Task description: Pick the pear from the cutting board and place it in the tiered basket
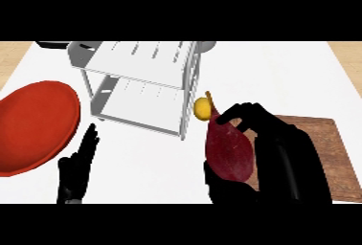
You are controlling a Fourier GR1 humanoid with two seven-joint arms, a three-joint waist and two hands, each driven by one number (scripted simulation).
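The pear is dark red with a thin brown stem pointing up and away. My right hand is shut on it, fingers curled over its top and thumb below, holding it left of the wooden cutting board. The board's left part is hidden behind the hand and forearm. The tiered basket, white and grey wire with two shelves, stands at the back, up and left of the pear; its front right post is close to the stem. My left hand rests open at the lower left, fingers straight up.
A small yellow fruit lies on the counter just right of the basket's front right post, close to the pear's top. A large red plate lies at the far left, next to the left hand. White counter runs between the plate and the pear.
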